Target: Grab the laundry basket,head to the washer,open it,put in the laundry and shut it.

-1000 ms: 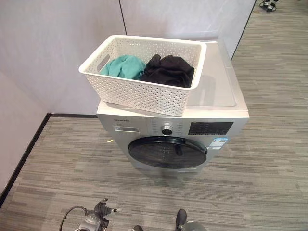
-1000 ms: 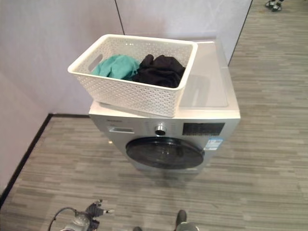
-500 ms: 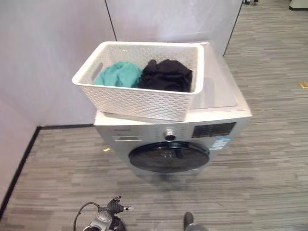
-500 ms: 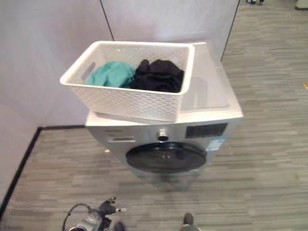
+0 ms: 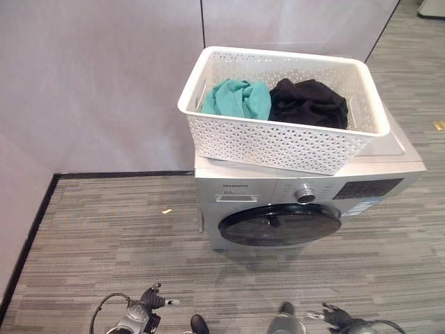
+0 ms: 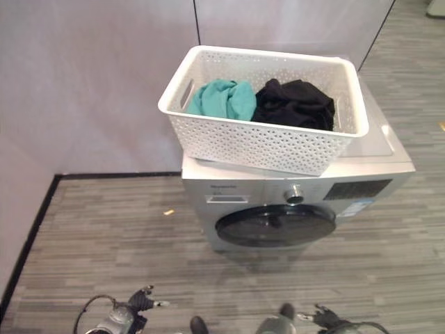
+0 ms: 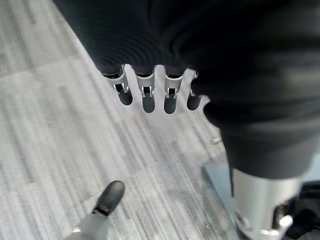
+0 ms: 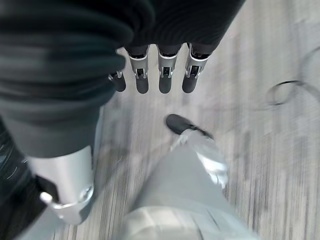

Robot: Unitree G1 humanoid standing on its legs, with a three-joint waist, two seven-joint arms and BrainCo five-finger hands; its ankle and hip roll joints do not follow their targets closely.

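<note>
On top of the washer sat the laundry basket; both robot hands hung relaxed, empty; should grip opposite rim handles evenly.

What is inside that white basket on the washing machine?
The basket holds a teal garment on the left and a black garment beside it on the right. Anything underneath them is covered, so I cannot tell whether more laundry lies below.

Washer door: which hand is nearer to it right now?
Right. The right hand hangs low, just right of the washer door; the left hand hangs well off to its left.
</note>
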